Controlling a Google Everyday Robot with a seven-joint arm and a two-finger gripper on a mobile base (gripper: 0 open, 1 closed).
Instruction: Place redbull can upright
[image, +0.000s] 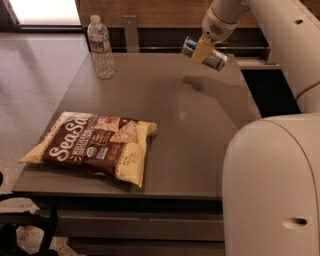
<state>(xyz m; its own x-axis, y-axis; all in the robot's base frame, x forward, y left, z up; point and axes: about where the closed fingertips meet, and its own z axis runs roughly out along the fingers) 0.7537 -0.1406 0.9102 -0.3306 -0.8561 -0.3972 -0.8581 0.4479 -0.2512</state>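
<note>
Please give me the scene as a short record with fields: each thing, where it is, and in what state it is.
end effector: above the far right part of the table, closed on the can
can: held in the air, on its side and tilted, not touching the table
water bottle: standing upright at the far left corner of the table, cap on
chip bag: lying flat on the near left part of the table
task state: can not yet set upright

White arm comes in from upper right, wrist angled down; hand (202, 50) hangs in the air, fingers clamped across tilted redbull can (218, 61).
</note>
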